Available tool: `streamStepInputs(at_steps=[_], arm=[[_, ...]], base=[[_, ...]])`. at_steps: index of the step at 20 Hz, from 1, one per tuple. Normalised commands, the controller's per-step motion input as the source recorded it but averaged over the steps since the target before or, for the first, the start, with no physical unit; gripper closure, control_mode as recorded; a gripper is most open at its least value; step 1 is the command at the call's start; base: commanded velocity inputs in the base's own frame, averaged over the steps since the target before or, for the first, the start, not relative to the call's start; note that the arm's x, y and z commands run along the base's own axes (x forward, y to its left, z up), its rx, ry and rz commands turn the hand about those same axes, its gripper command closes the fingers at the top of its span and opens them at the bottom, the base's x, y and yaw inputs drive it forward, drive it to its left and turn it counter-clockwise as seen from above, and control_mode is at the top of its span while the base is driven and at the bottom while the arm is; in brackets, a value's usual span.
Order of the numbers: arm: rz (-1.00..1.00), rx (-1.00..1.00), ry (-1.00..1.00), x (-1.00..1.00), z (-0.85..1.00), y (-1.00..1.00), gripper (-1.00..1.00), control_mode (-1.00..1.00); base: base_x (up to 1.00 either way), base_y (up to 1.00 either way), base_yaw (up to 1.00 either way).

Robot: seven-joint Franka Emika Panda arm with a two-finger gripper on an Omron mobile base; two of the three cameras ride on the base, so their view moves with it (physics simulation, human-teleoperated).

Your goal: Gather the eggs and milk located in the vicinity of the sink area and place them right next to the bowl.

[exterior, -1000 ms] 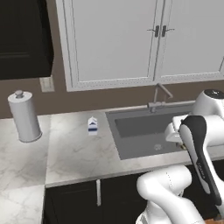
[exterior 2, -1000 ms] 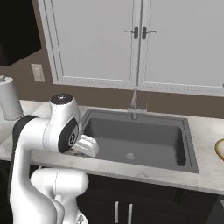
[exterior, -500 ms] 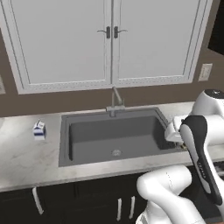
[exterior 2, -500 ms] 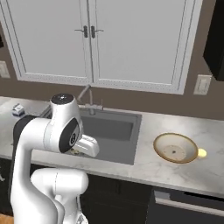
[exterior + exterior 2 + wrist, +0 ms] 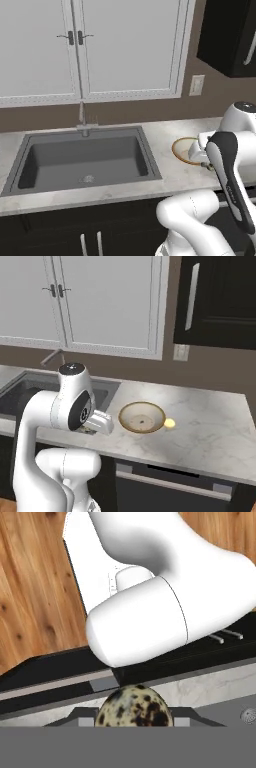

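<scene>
arm [image 5: 55, 421]: glossy white, fat rounded segments
joints: dark grey bands and a dark round cap at the top
base: bulbous white column
hand link: short white block

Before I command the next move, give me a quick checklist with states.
1. Egg in hand: ok. A speckled egg sits at the tips of the hand.
2. Bowl located: ok. The bowl is on the counter, beside the sink.
3. Free spot by bowl: ok. There is bare counter around it, and a yellow egg already lies at its far-from-sink side.
4. Hand over drop spot: not ok. It is on the bowl's sink side, near the counter's front edge.
5. Milk's whereabouts: cannot tell.
</scene>
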Motion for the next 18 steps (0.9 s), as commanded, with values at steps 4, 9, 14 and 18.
streamStepInputs(at_steps=[4,9,14,18], arm=[[0.0,0.0,0.0,0.0,0.0,0.0,1.0,1.0],[0.0,0.0,0.0,0.0,0.0,0.0,1.0,1.0],[0.0,0.0,0.0,0.0,0.0,0.0,1.0,1.0],[0.0,0.0,0.0,0.0,0.0,0.0,1.0,1.0]], base=[[0.0,-0.78,0.05],[0.05,-0.61,0.06],[0.12,-0.44,0.07],[0.24,-0.02,0.01]])
